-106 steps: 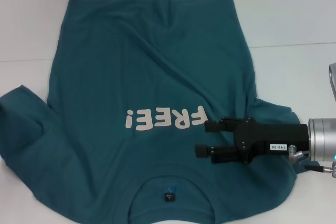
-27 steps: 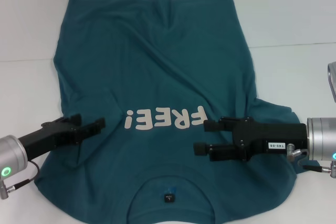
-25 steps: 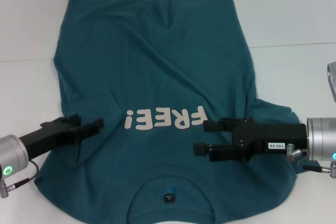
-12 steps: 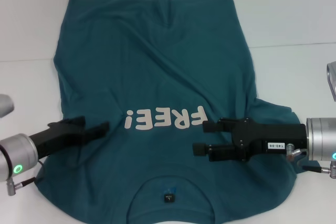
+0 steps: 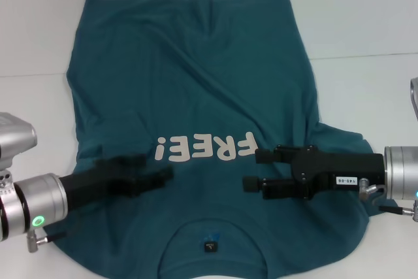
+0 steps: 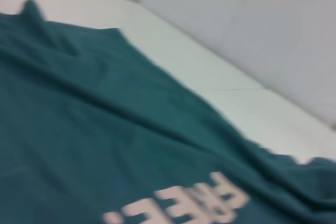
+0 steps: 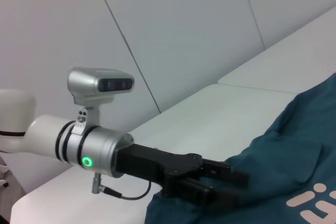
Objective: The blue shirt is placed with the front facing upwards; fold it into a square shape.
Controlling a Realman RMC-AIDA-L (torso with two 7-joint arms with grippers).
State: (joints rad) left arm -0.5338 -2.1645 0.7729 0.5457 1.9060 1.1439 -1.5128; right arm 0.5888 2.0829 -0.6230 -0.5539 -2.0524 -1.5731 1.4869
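Note:
The blue shirt lies flat on the white table, front up, collar and neck label nearest me. Its cream "FREE!" lettering reads upside down. Its left sleeve is folded inward onto the body, while the right sleeve still spreads outward. My left gripper reaches low over the left chest, just below the lettering, with its jaws apart. My right gripper is open over the right chest beside the lettering. The right wrist view shows the left gripper above the shirt. The left wrist view shows the shirt and lettering.
Bare white table surrounds the shirt on the left, far and right sides. A seam in the table runs across the right side. A grey wall stands behind the table.
The left sleeve, spread out 4.2 s ago, now lies folded onto the body. In the last second my left gripper slid right across the shirt toward the chest. The right gripper barely moved.

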